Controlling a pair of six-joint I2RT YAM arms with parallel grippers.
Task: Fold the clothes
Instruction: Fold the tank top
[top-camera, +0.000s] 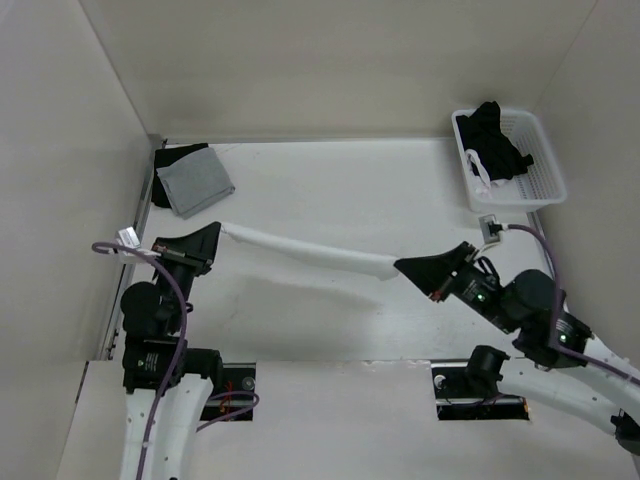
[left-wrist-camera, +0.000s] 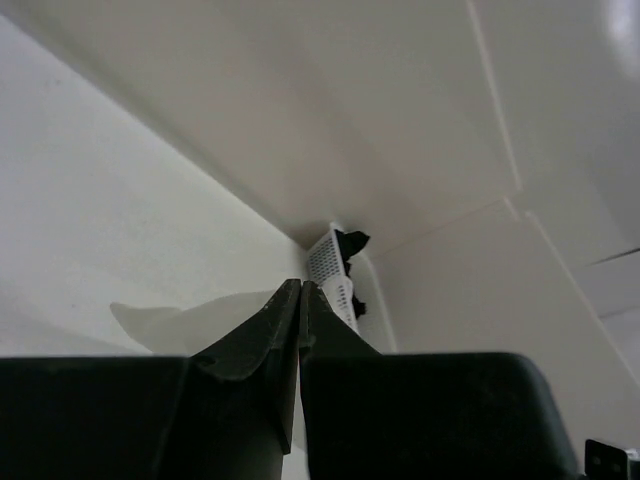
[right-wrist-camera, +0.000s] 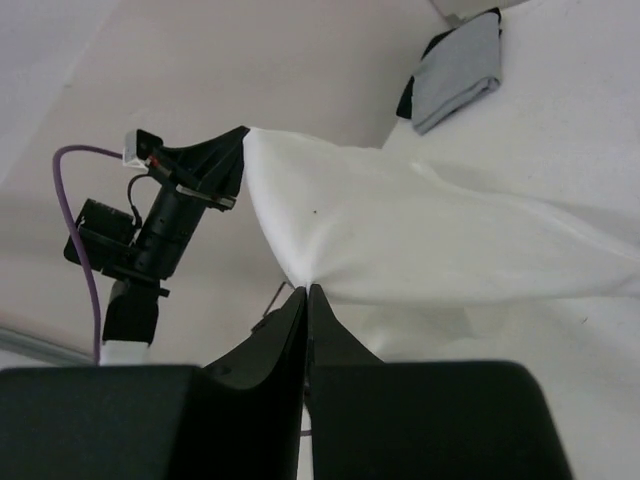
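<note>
Hanging stretched between the 2 arms, the white garment (top-camera: 310, 256) appears lifted off the table (top-camera: 350, 190) in the top view, drawn out into a narrow band. Its long axis runs from the left gripper (top-camera: 217, 230), at the left, slantwise to the right gripper (top-camera: 402, 266), which sits nearer the arm bases. The band sags a little in the middle and throws a shadow on the table below. A grey cloth (top-camera: 195, 182) lies well apart in the far left corner, and a basket (top-camera: 540, 185) holding black garments (top-camera: 495, 145) sits at the far right.

From the left wrist, the fingers are pressed together at the tips with a slip of white fabric showing just beside them, so I take them as clamped on the garment's end.

From the right wrist, the fingers pinch a gathered corner. The fabric fans out from there toward the other gripper, which grips the far end.

I judge this to be the spreading step: the piece is pulled out long, with no fold made yet. The next move calls for lowering it flat onto the table with both ends held apart, so it lies smooth rather than bunched, before 1 end goes over the other.
</note>
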